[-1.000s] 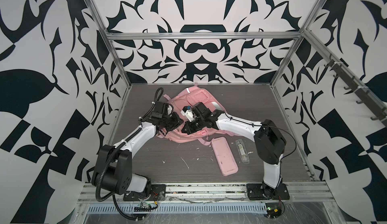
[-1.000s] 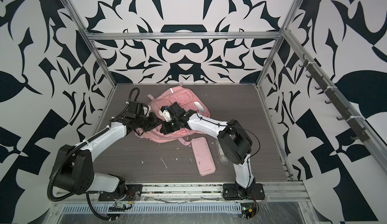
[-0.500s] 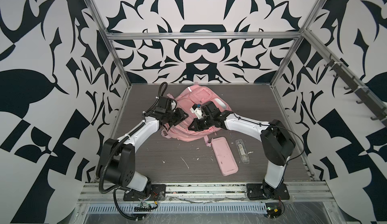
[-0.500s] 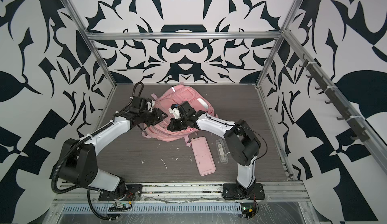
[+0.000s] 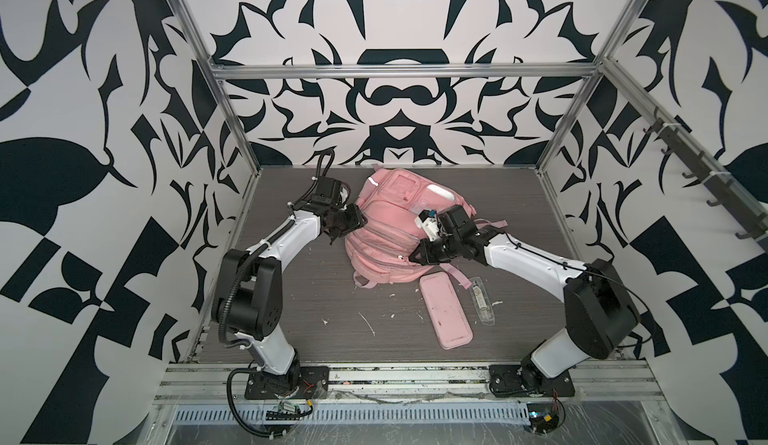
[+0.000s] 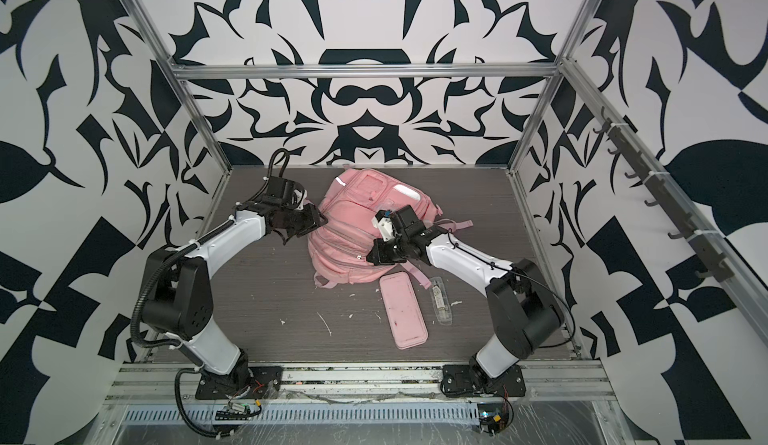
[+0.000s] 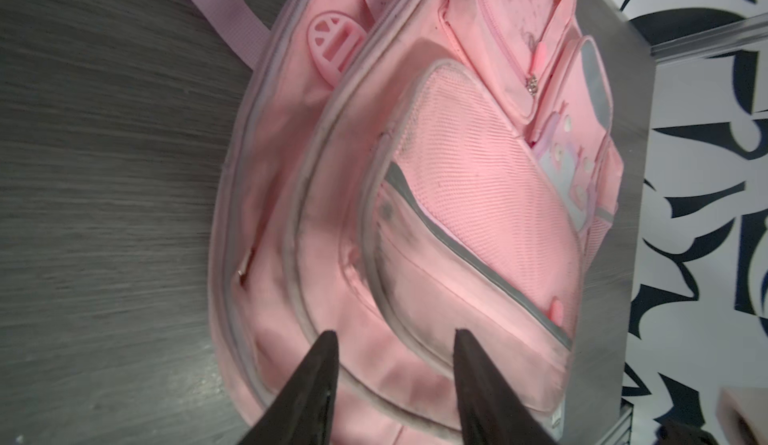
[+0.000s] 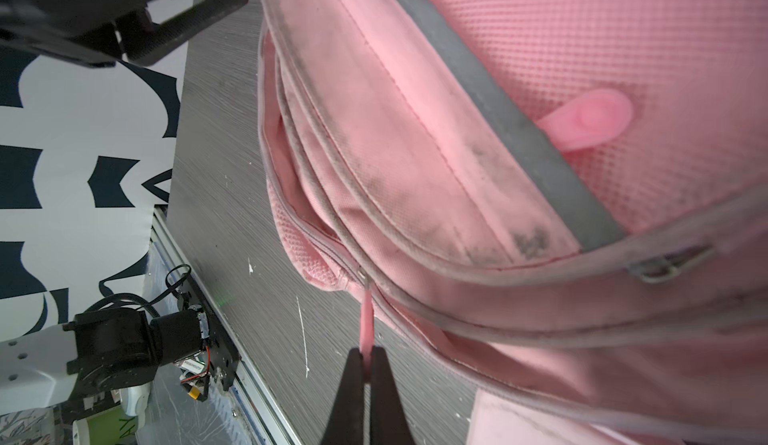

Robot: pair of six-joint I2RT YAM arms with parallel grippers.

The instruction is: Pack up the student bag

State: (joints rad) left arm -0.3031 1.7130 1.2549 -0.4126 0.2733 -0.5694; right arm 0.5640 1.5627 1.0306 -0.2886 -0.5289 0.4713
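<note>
The student bag (image 5: 386,222) (image 6: 349,222) is a pink backpack lying at the back middle of the table, front pockets up. My right gripper (image 5: 413,258) (image 6: 371,258) is at its near right edge. In the right wrist view the gripper (image 8: 365,351) is shut on a thin pink zip pull (image 8: 366,318), and the zip behind it gapes along the bag's side (image 8: 291,152). My left gripper (image 5: 353,226) (image 7: 395,335) is open at the bag's left edge. Its two black fingers straddle the grey piping of the bag (image 7: 457,214) and clamp nothing.
A flat pink pencil case (image 5: 444,314) (image 6: 402,316) lies in front of the bag, just right of the middle. A clear plastic packet (image 5: 482,301) (image 6: 440,299) lies beside it. White scraps dot the grey table (image 5: 365,322). Patterned walls and metal posts close in three sides.
The left gripper has opened and let go of the bag. The bag has shifted to the right. The right gripper, still shut on the zip pull, has moved right.
</note>
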